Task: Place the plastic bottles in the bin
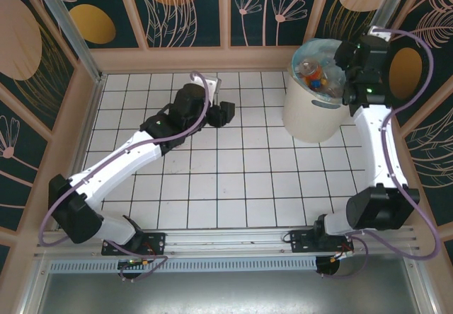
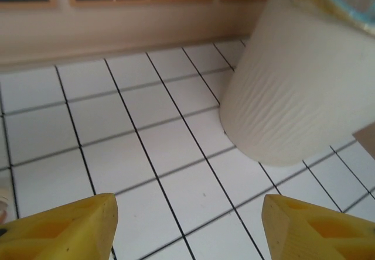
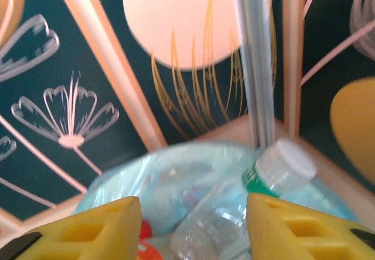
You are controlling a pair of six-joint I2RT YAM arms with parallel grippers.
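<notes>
Bottles [image 1: 316, 73] heaped inside bin [image 1: 304, 112], far right corner. Right gripper [image 3: 193, 213] hovering over the pile, fingers apart, gripping nothing. Left gripper [image 2: 188, 213] just left of bin, spread wide.

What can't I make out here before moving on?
Top view: bottles in the bin too small to count; right arm covers part of its mouth.
Right wrist view: white-capped bottle blurred, its lower body cut off by the bottom edge.
Left wrist view: bin's mouth partly out of frame.
</notes>
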